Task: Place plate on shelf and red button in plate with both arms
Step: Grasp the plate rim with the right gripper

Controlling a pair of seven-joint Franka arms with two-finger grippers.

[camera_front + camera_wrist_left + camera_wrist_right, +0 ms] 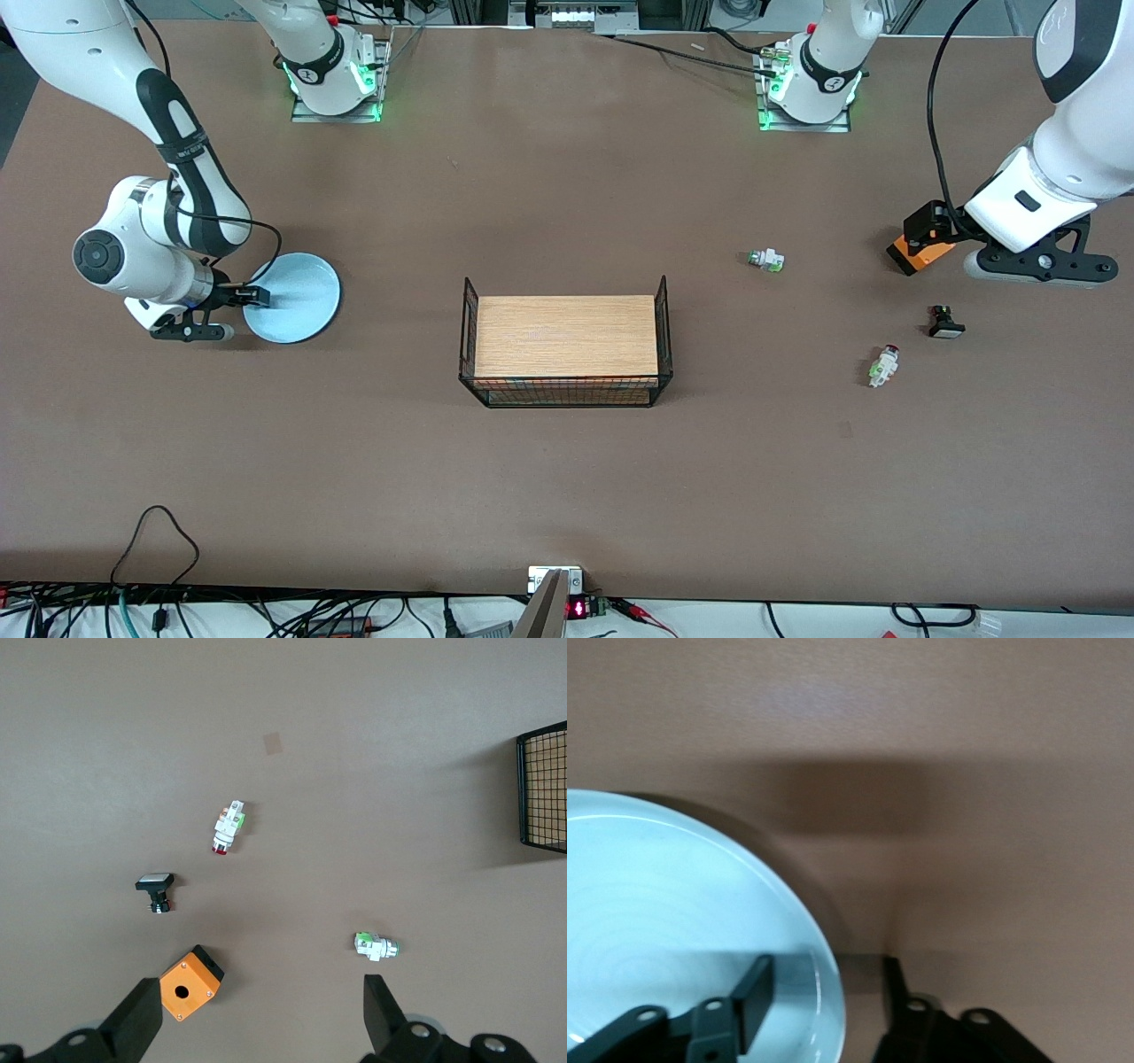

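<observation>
The right gripper's [824,997] jaws are set partly open astride the plate's [297,292] rim, one finger inside, one outside, not yet closed. The left gripper [261,1014] is spread wide, empty, hovering; the red button [228,827] lies ahead of its jaws. A shallow bite could let the plate slip.

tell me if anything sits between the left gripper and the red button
Nothing visible does. The left gripper hangs open over the orange box, and bare table runs from there to the red button. The black button lies beside that line, apart from it.
</observation>
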